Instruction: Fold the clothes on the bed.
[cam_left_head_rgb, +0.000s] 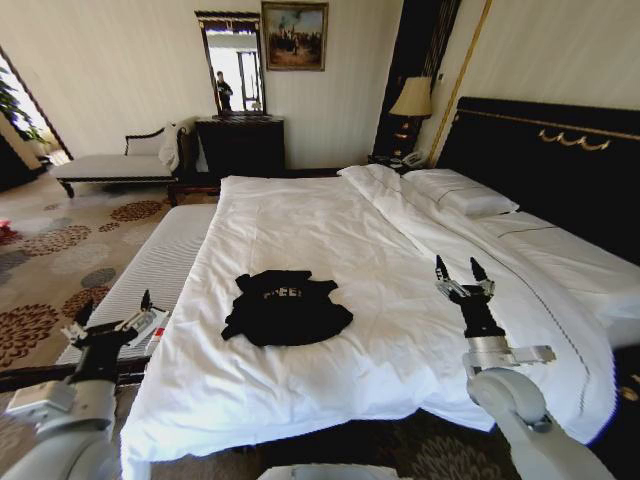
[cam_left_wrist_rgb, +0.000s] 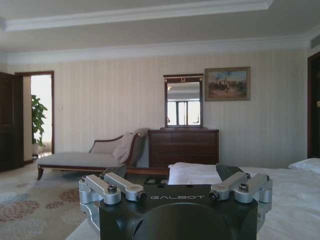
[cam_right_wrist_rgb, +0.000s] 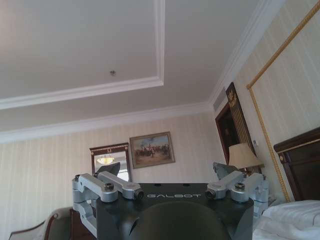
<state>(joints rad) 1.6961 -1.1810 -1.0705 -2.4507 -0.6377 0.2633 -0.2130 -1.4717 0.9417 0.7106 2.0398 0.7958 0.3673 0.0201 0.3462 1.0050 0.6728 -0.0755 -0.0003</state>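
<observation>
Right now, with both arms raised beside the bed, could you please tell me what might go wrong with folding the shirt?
1. The black T-shirt lies crumpled on loose white bedding; a pinch could catch the sheet as well.
2. Both end effectors, left and right, are open and well apart from the shirt, so the long reaches may land off the hems.
3. The left one hovers off the mattress edge and could snag the overhanging sheet.
</observation>
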